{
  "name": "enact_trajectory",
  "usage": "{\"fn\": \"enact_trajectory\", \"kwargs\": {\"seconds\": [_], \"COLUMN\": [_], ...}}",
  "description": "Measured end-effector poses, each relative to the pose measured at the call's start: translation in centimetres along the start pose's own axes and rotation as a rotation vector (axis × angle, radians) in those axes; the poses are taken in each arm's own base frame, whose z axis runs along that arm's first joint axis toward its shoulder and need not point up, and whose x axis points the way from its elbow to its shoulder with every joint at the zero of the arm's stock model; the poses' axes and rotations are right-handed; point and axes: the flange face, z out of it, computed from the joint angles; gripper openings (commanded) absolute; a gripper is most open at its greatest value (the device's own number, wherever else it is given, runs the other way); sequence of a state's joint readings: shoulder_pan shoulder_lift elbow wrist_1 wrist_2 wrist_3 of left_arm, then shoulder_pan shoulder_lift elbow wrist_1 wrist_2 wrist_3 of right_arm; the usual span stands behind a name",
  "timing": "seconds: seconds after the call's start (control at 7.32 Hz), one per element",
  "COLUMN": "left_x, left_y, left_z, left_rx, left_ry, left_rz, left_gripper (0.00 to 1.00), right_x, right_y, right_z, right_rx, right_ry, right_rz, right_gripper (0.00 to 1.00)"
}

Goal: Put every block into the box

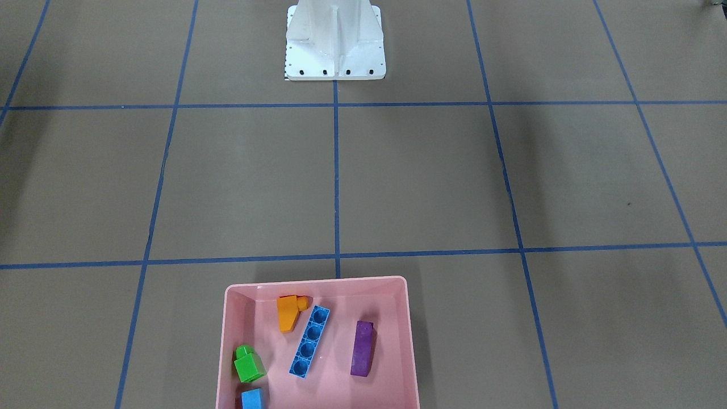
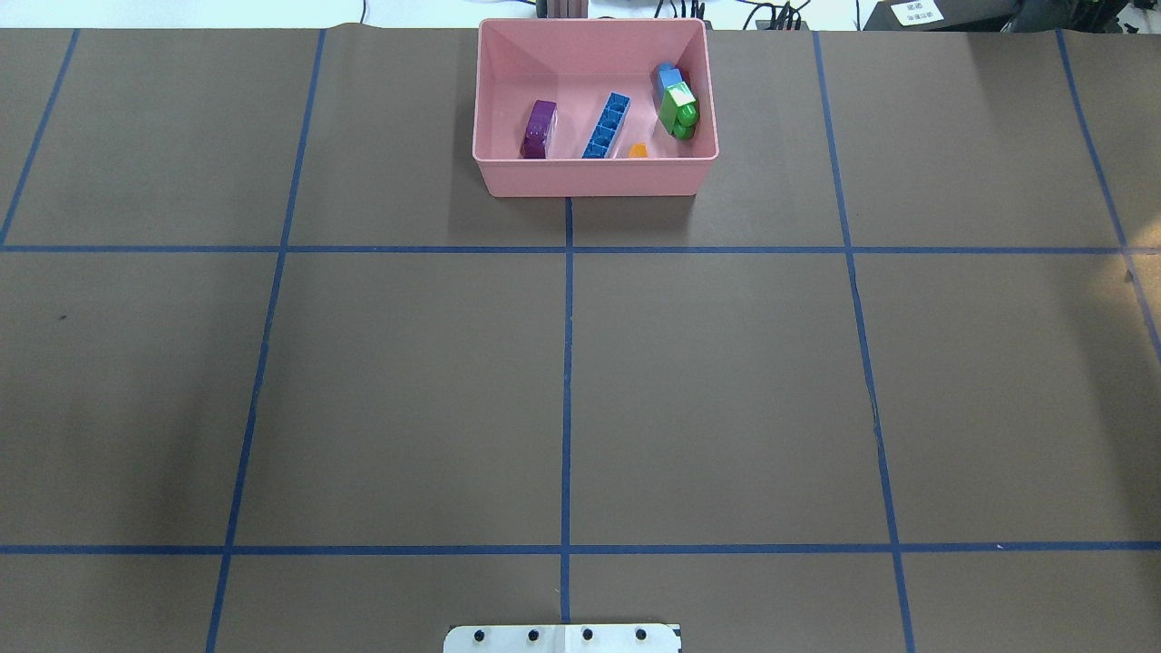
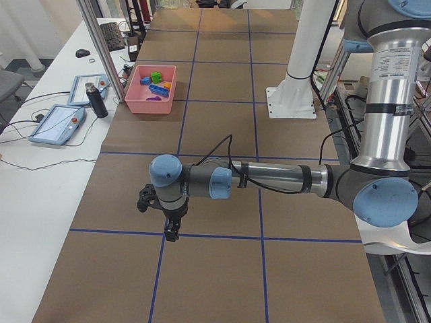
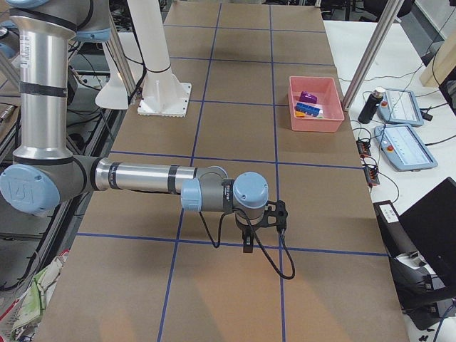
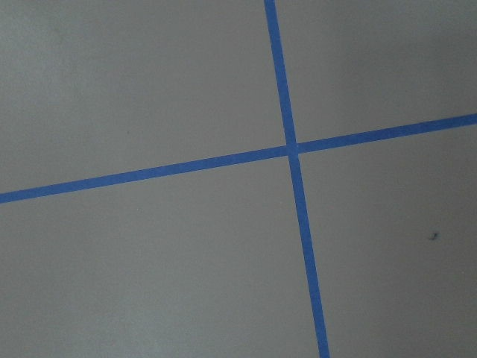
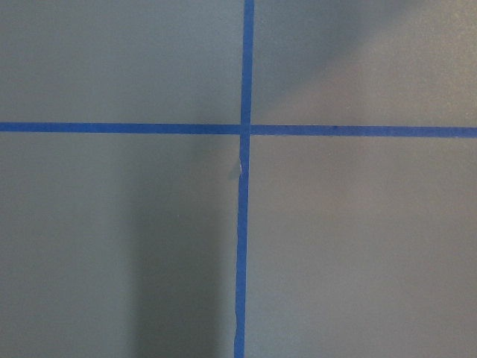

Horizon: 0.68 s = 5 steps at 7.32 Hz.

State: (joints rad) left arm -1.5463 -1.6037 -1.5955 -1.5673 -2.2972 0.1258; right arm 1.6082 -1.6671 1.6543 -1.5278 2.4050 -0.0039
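The pink box point(image 1: 318, 281) holds all the blocks I can see: the orange sloped block point(image 1: 287, 312), the long blue block point(image 1: 309, 341), the purple block point(image 1: 362, 348), the green block point(image 1: 248, 364) and the small blue cube point(image 1: 251, 399). The box also shows in the overhead view point(image 2: 590, 177) at the table's far edge. My left gripper point(image 3: 172, 232) hangs over the table far from the box, seen only in the exterior left view. My right gripper point(image 4: 247, 246) shows only in the exterior right view. I cannot tell whether either is open or shut. Both wrist views show only table and blue tape.
The white robot base point(image 1: 335, 51) stands at the table's robot side. Blue tape lines divide the brown table into squares. A black bottle point(image 3: 94, 101), tablets and an aluminium post stand beside the box, off the table's edge.
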Motion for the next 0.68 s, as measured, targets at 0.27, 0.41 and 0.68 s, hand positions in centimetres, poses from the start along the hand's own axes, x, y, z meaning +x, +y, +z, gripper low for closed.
{"fn": "enact_trajectory", "kwargs": {"seconds": [0.27, 0.41, 0.68], "left_x": [0.20, 0.23, 0.32], "left_y": [-0.02, -0.03, -0.17], "left_z": [-0.22, -0.25, -0.35], "left_rx": [0.002, 0.002, 0.004], "left_ry": [0.000, 0.000, 0.000], "left_rz": [-0.002, -0.003, -0.001], "left_gripper": [1.00, 1.00, 1.00], "right_x": [0.20, 0.22, 0.24], "right_y": [0.12, 0.14, 0.16], "right_z": [-0.04, -0.08, -0.26], "right_rx": [0.001, 0.002, 0.006], "right_ry": [-0.004, -0.008, -0.016], "right_rz": [0.006, 0.007, 0.008], "right_gripper": [1.00, 1.00, 1.00]}}
